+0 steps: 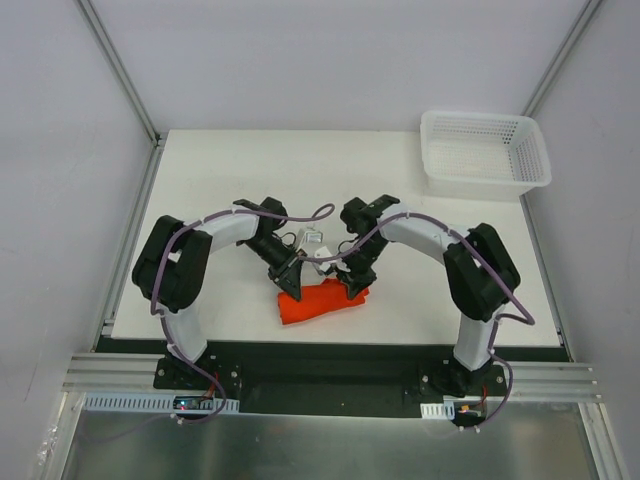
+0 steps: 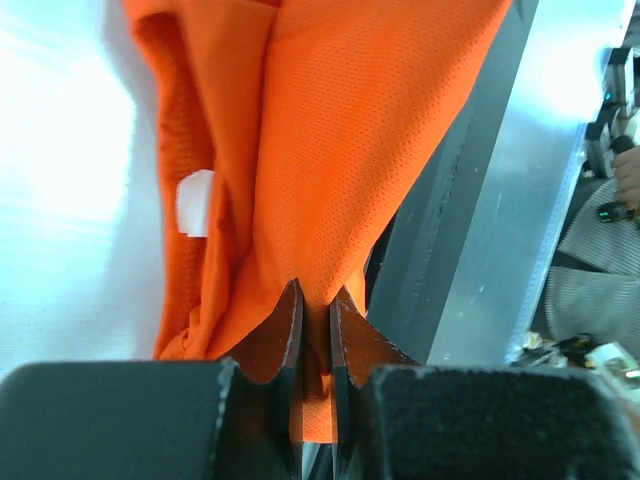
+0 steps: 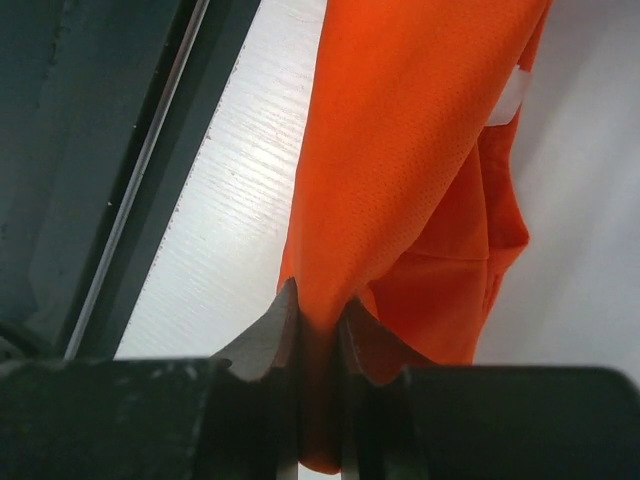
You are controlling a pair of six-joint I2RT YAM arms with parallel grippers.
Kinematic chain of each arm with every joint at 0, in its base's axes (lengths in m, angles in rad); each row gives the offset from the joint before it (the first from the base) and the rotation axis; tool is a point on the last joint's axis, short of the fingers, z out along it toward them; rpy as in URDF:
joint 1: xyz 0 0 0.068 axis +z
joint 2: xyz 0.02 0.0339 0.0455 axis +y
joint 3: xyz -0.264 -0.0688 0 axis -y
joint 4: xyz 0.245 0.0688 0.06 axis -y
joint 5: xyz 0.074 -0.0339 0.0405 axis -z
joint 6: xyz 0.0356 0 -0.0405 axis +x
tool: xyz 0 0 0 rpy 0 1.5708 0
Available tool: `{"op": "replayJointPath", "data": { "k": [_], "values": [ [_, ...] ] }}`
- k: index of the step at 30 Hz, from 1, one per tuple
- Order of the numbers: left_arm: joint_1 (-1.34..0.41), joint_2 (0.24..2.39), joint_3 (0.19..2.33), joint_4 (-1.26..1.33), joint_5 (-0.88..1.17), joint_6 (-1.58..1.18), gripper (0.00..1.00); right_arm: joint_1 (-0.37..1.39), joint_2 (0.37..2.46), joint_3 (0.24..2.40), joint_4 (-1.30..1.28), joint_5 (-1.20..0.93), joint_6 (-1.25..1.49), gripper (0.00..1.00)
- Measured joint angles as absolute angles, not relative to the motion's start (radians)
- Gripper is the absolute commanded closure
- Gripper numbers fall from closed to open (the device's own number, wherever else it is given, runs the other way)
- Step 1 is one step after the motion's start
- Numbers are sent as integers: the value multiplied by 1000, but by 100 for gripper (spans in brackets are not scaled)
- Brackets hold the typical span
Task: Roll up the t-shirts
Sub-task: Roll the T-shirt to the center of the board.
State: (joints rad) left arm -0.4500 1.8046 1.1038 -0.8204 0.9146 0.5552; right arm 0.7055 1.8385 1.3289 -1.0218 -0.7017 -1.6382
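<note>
Nothing is legible, even on the tag [image 2: 196,203] of the t-shirt [image 2: 380,150].

A white table [image 1: 250,170] stands between plain grey walls [image 1: 60,150]. Metal posts [image 1: 118,68] rise from the table's far corners. An aluminium rail [image 1: 110,372] and a shiny sheet [image 1: 330,445] lie along its near edge.

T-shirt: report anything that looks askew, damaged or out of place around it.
Nothing looks damaged or spilled. The t-shirt is a bunched bundle lying slightly slanted to the near edge of the table, right end farther back. The left gripper and the right gripper each pinch a fold of it. Its white label shows.
</note>
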Motion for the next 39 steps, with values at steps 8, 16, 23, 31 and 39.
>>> {"op": "replayJointPath", "data": {
  "k": [8, 16, 23, 31, 39],
  "values": [
    [-408, 1928, 1140, -812, 877, 464, 91, 669, 2062, 1484, -1131, -758, -1629, 87],
    [-332, 1994, 1187, -810, 851, 390, 81, 628, 2267, 1716, -1263, -817, -1576, 85],
    [-258, 1945, 1167, -812, 783, 374, 77, 633, 2339, 1805, -1327, -826, -1510, 84],
    [-74, 1635, 1044, -814, 494, 463, 69, 634, 2408, 1892, -1404, -801, -1410, 84],
    [-228, 1013, 879, -692, 436, 640, 42, 607, 2437, 1913, -1445, -796, -1346, 84]
  ]
}}
